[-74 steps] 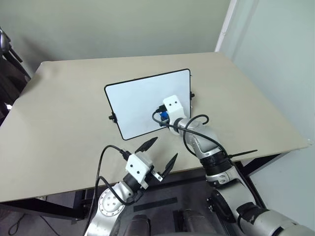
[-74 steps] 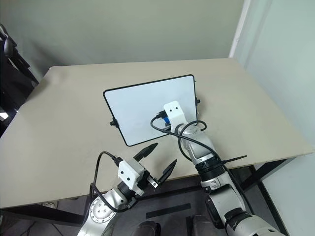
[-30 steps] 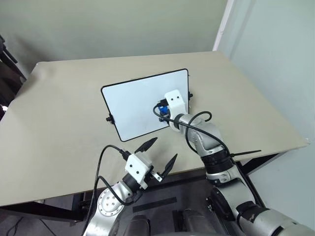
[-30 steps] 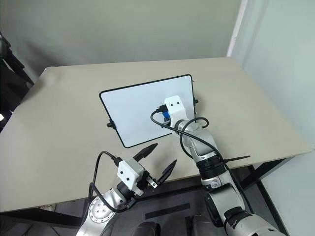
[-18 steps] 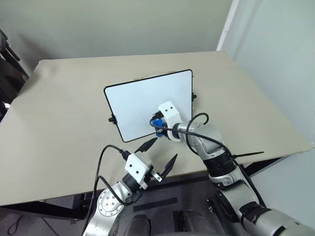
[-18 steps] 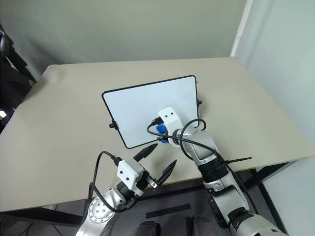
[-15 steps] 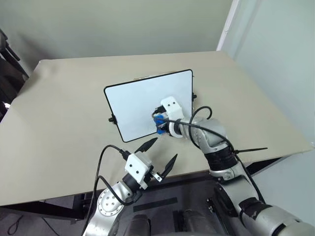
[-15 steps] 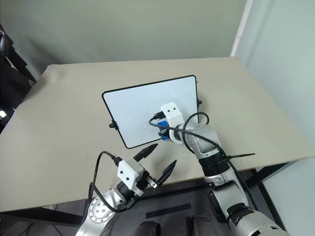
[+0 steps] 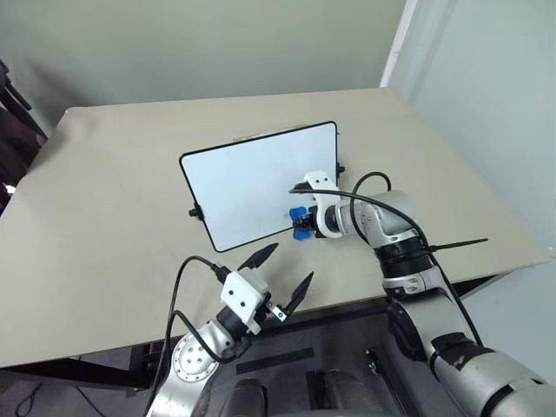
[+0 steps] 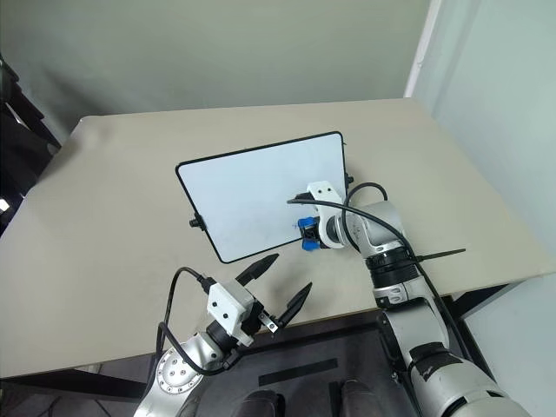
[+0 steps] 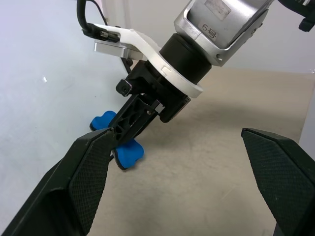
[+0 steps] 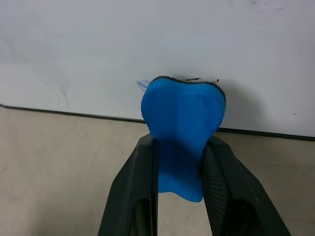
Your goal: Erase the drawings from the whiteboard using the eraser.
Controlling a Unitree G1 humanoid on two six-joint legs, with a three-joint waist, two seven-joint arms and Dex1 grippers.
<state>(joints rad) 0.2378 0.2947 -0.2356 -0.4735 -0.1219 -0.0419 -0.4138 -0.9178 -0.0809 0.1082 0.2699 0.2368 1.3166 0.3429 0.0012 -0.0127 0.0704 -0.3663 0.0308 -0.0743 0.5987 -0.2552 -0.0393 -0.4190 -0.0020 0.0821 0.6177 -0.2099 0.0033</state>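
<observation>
Wiping almost done, only a faint trace left at the near edge

Nearest, left gripper (image 9: 276, 271) idle at 6 o'clock, fingers spread wide, holding nothing. Further out, right gripper (image 12: 179, 157) clamped tight on the eraser (image 12: 183, 118), pressed to the whiteboard (image 9: 248, 178) at its near edge, about 4 o'clock. Just beside the eraser, a faint blue remnant of the drawings (image 12: 143, 85). Beyond, board looking clean.

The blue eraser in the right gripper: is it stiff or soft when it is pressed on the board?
Probably soft: the eraser bulges above the fingers of the right gripper, which pinch its waist narrow. It seems light and grippy, held firmly while tilted. Its dark edge lies flat on the whiteboard, so it likely gives slightly.
</observation>
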